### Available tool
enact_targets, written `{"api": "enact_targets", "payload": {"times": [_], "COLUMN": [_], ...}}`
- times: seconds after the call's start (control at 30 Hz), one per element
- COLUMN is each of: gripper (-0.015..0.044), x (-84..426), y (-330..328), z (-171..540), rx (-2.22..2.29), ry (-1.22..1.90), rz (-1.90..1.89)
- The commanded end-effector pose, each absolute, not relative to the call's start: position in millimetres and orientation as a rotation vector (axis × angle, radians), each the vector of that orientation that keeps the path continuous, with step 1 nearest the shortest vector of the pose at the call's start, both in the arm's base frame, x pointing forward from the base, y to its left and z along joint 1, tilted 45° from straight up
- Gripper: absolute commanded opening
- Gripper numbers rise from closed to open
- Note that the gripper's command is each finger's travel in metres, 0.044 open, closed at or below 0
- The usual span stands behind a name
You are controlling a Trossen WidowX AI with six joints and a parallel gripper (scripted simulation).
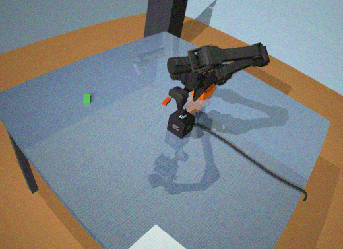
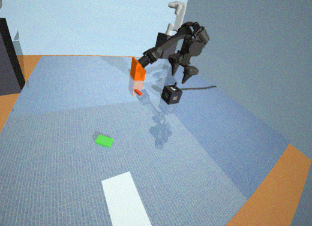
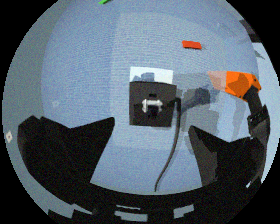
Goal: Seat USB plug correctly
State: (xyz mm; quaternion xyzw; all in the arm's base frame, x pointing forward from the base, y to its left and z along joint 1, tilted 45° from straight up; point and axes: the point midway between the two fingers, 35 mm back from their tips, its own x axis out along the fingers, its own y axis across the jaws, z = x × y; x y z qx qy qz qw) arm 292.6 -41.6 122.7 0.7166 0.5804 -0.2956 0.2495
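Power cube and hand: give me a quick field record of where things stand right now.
hand: open, holding nothing, above the power cube
power cube: on the table, black cable trailing off one side
USB plug: in the top socket, not gripped
orange block: flat on the table, apart from the cube
green block: far off to the side

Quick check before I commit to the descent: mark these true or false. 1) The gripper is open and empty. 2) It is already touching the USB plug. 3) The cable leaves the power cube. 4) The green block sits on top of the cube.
1) True: the gripper is open and holds nothing.
2) False: it hangs above the USB plug, apart from it.
3) True: the cable runs from the power cube toward the table edge.
4) False: the green block lies on the table, far from the cube.
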Motion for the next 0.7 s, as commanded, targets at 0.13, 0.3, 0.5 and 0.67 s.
{"api": "enact_targets", "payload": {"times": [0.13, 0.3, 0.5, 0.67], "gripper": [0.044, 0.044, 0.044, 0.044], "x": [293.2, 294.0, 294.8, 295.6], "y": [-36.2, -32.8, -28.6, -25.1], "z": [115.8, 112.2, 108.0, 104.3], "rx": [1.948, 1.949, 1.949, 1.949], "ry": [1.583, 1.583, 1.583, 1.583], "rz": [-0.811, -0.811, -0.811, -0.81]}}
